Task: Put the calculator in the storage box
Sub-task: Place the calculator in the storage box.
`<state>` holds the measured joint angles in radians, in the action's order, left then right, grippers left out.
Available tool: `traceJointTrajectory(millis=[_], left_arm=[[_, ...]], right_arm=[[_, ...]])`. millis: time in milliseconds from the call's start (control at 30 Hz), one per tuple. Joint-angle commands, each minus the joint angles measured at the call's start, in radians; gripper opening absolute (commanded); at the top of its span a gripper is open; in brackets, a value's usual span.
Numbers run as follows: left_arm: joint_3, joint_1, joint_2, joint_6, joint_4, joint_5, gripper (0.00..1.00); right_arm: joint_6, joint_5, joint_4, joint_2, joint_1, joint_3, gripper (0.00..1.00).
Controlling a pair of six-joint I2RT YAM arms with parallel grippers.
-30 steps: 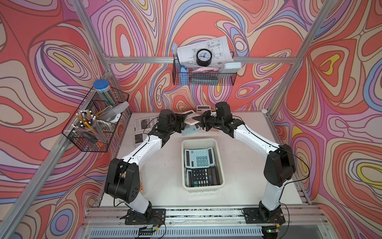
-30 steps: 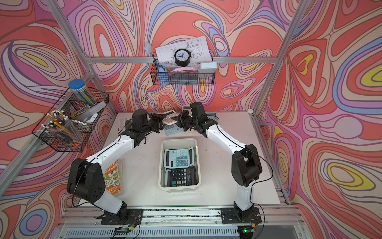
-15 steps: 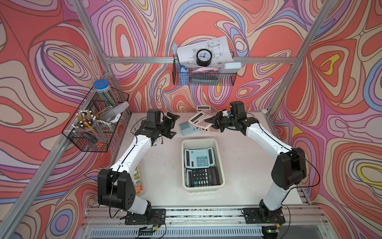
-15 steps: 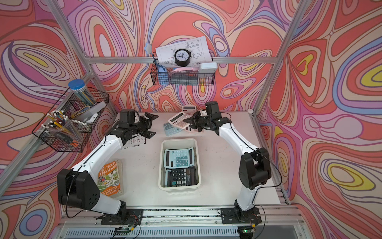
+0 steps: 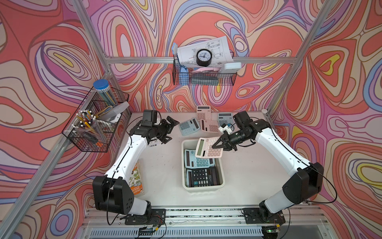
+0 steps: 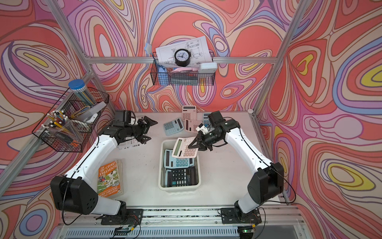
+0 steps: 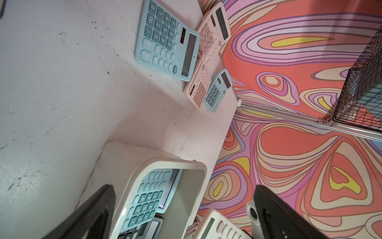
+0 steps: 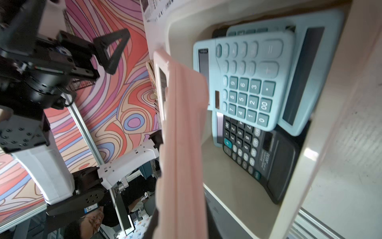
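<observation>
At the left side of the table, the left gripper (image 5: pixel 170 130) was held above the bare tabletop, its jaws spread wide with nothing between them, well apart from the storage box (image 5: pixel 203 188). Towards the back, a spare blue calculator (image 5: pixel 189 126) and three others were left lying near the wall. In the middle, the storage box was found already loaded with a stored blue calculator (image 5: pixel 198 162) and, nearer the robot, a black calculator (image 5: pixel 201 177). Over the far end of the box, the pink calculator (image 5: pixel 207 148) was held in the air, tilted, partly above the opening and partly above the far rim. It was pinched at its right edge by the right gripper (image 5: pixel 219 143), whose fingers were closed on it.

The placing step was judged to be in hand, with the carry nearly done and the release not yet made. For the next move, the pink calculator would have to be brought clear of the far rim, lowered onto the stored blue calculator, and only then let go.
</observation>
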<state>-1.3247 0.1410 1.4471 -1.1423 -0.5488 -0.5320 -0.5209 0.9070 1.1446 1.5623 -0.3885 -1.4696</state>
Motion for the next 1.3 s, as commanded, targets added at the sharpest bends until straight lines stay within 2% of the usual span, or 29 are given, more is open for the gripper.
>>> traceJointTrajectory(millis=[0, 200, 633, 1033, 1100, 1267], left_arm=[[0.008, -0.007, -0.028, 0.036, -0.031, -0.014, 0.99], [0.022, -0.007, -0.036, 0.039, -0.028, -0.016, 0.98], [0.058, -0.007, -0.060, 0.040, -0.023, -0.016, 0.98], [0.064, -0.008, -0.059, 0.040, -0.014, -0.017, 0.99], [0.062, -0.007, -0.054, 0.040, -0.015, -0.018, 0.98], [0.056, -0.008, -0.043, 0.043, -0.017, -0.019, 0.99]], right_arm=[[0.083, 0.018, 0.072, -0.026, -0.044, 0.046, 0.00], [0.040, 0.012, 0.024, -0.035, -0.106, 0.114, 0.00], [0.004, 0.006, -0.053, 0.052, -0.221, 0.131, 0.00], [-0.017, 0.018, -0.124, 0.129, -0.256, 0.124, 0.00], [-0.019, 0.019, -0.125, 0.138, -0.260, 0.125, 0.06], [0.004, -0.002, -0.082, 0.149, -0.262, 0.104, 0.47]])
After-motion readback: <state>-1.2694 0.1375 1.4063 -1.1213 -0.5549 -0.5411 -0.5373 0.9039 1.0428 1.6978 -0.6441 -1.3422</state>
